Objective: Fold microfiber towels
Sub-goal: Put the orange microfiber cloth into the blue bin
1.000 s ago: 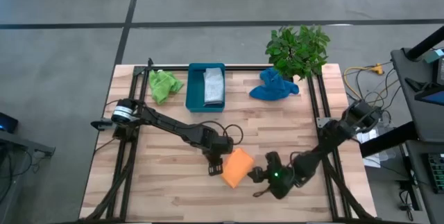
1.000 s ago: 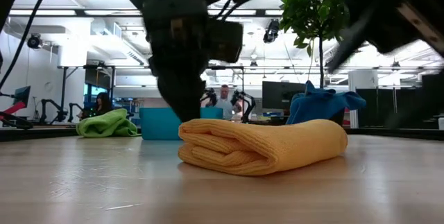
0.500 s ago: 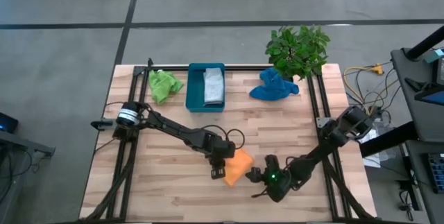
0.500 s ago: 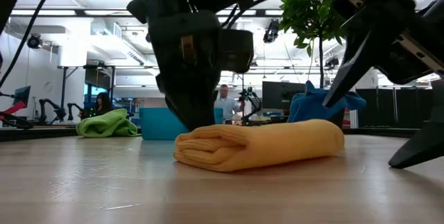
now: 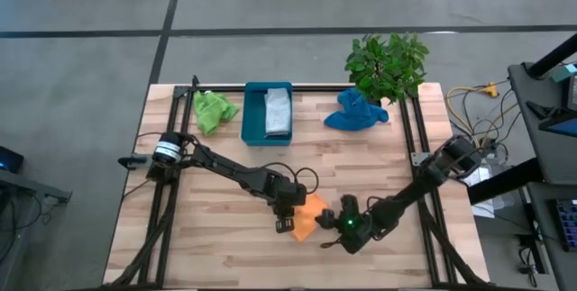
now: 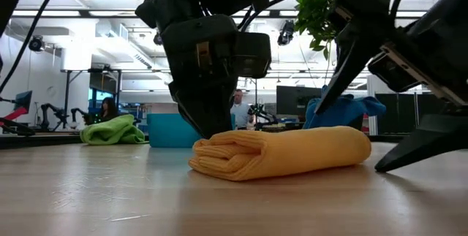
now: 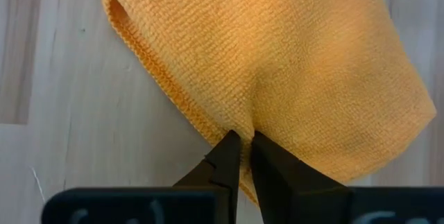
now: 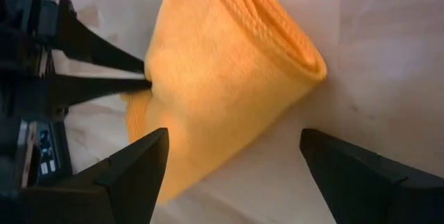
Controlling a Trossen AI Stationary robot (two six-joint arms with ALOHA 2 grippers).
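Orange towel (image 5: pixel 309 216) lay folded on the wooden table (image 5: pixel 207 237), near-centre, between the two grippers. In the low view (image 6: pixel 281 153) it read as a thick folded bundle, layered fold edges facing left, flat on the surface.

Left gripper (image 5: pixel 287 212) sat at the towel's left edge, touching it. Left wrist view: fingertips (image 7: pixel 229 152) nearly together, pinching a small pucker of the orange cloth (image 7: pixel 277 64) at its edge, only a thin slit between them. So jaws narrow, clamped on the towel. Low view had that gripper (image 6: pixel 208 123) coming down onto the left end of the bundle.

Right gripper (image 5: pixel 335 228) was just right of the towel, at its near-right side. Right wrist view: both fingers (image 8: pixel 132 165) spread wide, straddling the towel (image 8: pixel 215 71) with cloth between them, neither finger pressed on it. Jaws wide, gripping nothing. Left gripper's fingers (image 8: pixel 97 68) also showed there, meeting the far side of the cloth.

Rest of the table, far side: lime green towel (image 5: pixel 213 109) crumpled at far left; teal tray (image 5: pixel 268 113) just right of it with a grey towel (image 5: pixel 277 111) lying inside; blue towel (image 5: pixel 355 112) bunched further right, beside a potted plant (image 5: pixel 387 64) at the far-right corner. All well apart from the grippers.

Low view background: a person (image 6: pixel 239 108) in the room beyond the table.
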